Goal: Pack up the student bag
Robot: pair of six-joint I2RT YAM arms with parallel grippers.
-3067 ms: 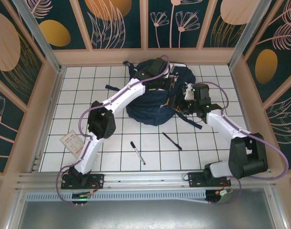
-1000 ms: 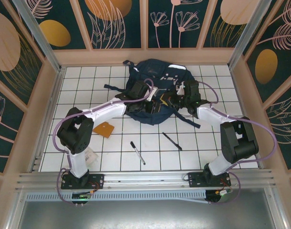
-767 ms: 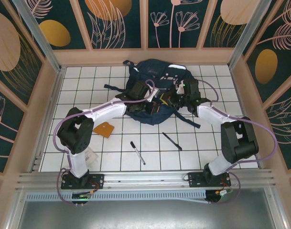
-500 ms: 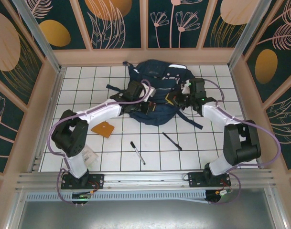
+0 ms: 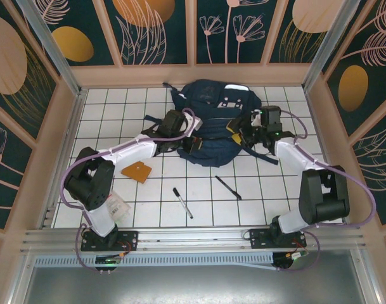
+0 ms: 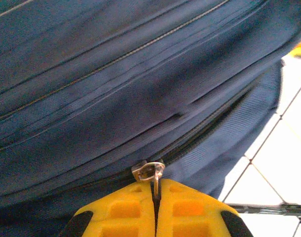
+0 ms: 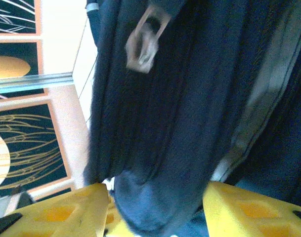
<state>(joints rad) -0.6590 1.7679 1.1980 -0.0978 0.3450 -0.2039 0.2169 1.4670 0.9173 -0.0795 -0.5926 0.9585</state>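
while marker [image 5: 182, 202] and pen [image 5: 228, 187] lie out, progress: packing looks unfinished
student bag [image 5: 212, 126]: far middle of counter [image 5: 275, 190]
left claw [image 6: 155, 190]: pinched shut on zip pull [image 6: 149, 172]
right claw [image 7: 155, 207]: parted, bag fabric loose between
also out: orange pad [image 5: 137, 171], card [image 5: 115, 206]

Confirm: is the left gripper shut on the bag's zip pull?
Shut. In the left wrist view, the left gripper has its yellow fingers pressed together, pinching the metal zip pull of the student bag.
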